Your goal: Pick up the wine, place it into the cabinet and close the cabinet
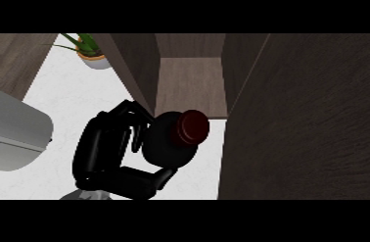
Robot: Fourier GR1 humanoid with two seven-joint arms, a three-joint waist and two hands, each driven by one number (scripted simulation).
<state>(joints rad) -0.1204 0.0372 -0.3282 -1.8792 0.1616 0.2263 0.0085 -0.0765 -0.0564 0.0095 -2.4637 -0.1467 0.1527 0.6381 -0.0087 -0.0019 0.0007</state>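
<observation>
One hand (108,153) shows at the counter (57,94), and it is clenched around the wine (173,138), a dark bottle with a deep red cap. Coming in at the view's lower left, it reads as the robot's left hand; the right hand is nowhere in view. Fingers wrap the bottle's far side while the thumb hooks beneath it, so much of the glass is in plain view to the right of the black palm. The bottle appears lifted off the white counter and tipped so its cap faces upward toward the viewer, likely to keep the body steady while it travels. Directly ahead of the fingertips stands the cabinet (192,84), its shelf open to the front, with the door (296,118) swung wide to the hand's right. That opening looks like the reason for the grip's angle: the bottle is lined up just short of the shelf's front edge. Beyond the hand to its left sits a potted plant (90,52), and a grey appliance (22,138) lies nearer on that side.
</observation>
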